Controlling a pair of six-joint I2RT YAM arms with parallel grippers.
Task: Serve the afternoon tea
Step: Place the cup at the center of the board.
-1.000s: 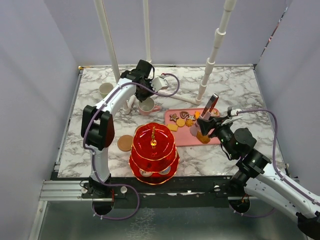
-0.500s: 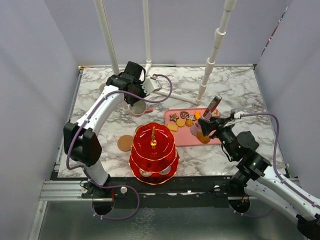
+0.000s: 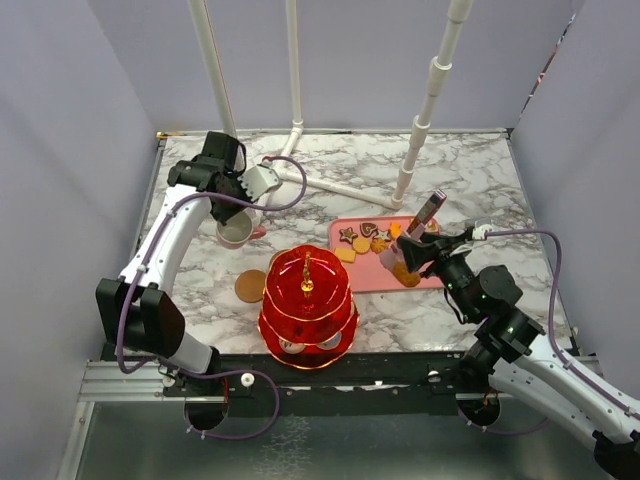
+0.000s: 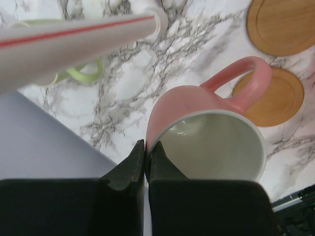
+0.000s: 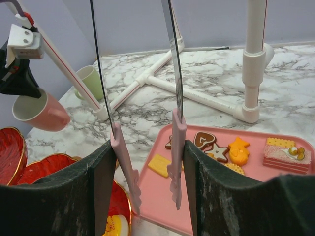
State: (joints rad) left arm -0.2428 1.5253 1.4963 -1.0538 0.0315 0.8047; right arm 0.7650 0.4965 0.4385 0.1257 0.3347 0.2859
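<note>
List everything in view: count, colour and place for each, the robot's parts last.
stand: one, translucent red, three tiers, table's near edge
tray: one, pink, right of the stand
cookies: several, brown, yellow, orange, on the tray
pink mug: one, held by its rim, left side
green mug: one, far left by the pipe frame
coasters: two, brown, by the stand's left side
tongs: one pair, metal with pink tips, near the tray
pipe frame: one, white, far side of table
table: one, white marble
left gripper: one, black, shut on the pink mug
right gripper: one, black, shut on the tongs
</note>
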